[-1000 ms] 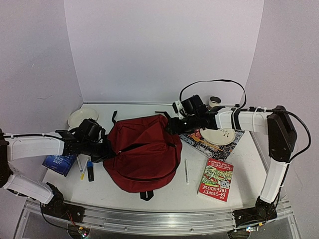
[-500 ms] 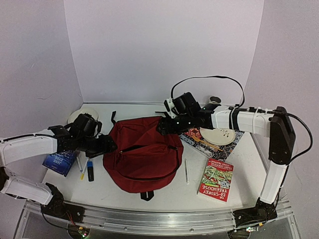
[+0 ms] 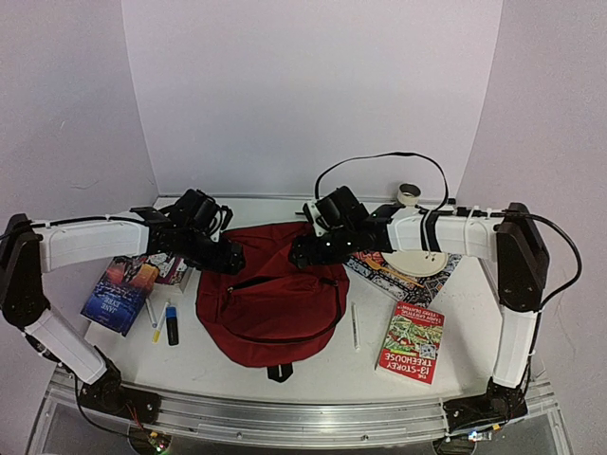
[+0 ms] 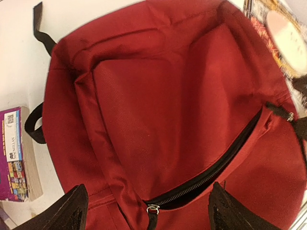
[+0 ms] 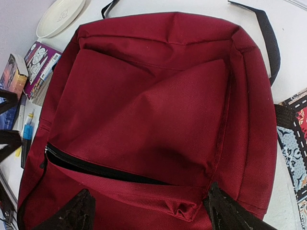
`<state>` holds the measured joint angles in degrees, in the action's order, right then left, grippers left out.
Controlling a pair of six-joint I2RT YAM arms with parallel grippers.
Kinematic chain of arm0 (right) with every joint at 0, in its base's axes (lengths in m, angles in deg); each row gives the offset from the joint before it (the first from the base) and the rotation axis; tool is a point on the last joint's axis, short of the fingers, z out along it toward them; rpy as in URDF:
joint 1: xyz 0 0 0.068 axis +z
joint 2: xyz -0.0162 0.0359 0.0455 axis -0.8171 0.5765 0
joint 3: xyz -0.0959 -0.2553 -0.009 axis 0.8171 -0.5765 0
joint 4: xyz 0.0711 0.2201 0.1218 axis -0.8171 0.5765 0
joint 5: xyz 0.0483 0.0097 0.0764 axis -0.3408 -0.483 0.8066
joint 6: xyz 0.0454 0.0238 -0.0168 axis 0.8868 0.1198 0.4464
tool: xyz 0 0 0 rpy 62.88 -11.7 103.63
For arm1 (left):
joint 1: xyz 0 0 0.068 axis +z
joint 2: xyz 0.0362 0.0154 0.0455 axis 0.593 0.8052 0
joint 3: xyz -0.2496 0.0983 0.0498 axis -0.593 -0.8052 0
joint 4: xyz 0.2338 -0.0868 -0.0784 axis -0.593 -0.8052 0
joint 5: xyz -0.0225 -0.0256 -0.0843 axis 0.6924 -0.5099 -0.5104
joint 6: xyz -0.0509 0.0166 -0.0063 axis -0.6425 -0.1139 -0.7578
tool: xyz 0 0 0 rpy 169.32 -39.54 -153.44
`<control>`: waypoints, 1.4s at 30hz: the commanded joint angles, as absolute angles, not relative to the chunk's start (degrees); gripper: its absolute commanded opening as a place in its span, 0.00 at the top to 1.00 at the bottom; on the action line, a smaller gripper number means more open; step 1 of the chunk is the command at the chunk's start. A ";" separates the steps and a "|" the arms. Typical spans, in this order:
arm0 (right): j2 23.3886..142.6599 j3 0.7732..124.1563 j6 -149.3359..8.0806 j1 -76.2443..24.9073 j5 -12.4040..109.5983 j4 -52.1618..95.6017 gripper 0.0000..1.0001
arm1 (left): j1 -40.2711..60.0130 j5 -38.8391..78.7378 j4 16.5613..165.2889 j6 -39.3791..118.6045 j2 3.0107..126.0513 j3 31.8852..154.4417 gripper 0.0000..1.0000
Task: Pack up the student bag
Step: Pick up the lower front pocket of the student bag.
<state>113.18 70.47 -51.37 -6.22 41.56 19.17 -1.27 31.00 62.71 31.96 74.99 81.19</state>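
Pale lilac walls on three sides; white table (image 3: 285, 365) with an aluminium rail (image 3: 303, 417) along the near edge.

The student bag (image 3: 270, 303) is the biggest item. It is dark red and lies flat at mid-table, with the black zip of its front pocket partly agape.

Both arms reach in over its far end. The left gripper (image 3: 228, 258) hangs above the far-left corner and the right gripper (image 3: 302, 254) above the far-right. In each wrist view the jaws stand wide, with only red fabric below them – nothing gripped.

- Right of the bag: a red Treehouse book (image 3: 413, 341) near the front. Behind it a patterned book (image 3: 375, 270) with a white plate (image 3: 417, 261) on top.
- Left of the bag: a blue book (image 3: 119, 294), with a purple book (image 4: 12, 153) just beside the bag.
- Small stuff: markers (image 3: 169, 322) at the bag's left, a white pen (image 3: 355, 325) at its right, a tape roll (image 3: 409, 192) by the back wall.
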 commanded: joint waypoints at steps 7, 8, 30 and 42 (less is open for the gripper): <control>115.81 71.93 -49.68 -5.76 40.96 20.59 0.06 | -4.85 35.46 62.10 43.26 81.51 87.05 0.10; 116.06 71.98 -49.67 -5.74 40.96 20.64 0.05 | -5.24 35.95 62.03 43.67 81.91 87.20 0.09; 120.60 70.66 -50.15 -5.68 38.43 21.04 0.02 | -8.31 51.92 63.26 43.73 90.30 91.97 0.16; 120.42 67.84 -51.78 -5.35 34.50 24.33 0.02 | -8.29 49.96 67.60 37.27 89.94 91.62 0.63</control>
<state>119.94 68.76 -50.60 -5.75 37.90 20.00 -8.46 49.79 64.13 40.44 90.53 89.66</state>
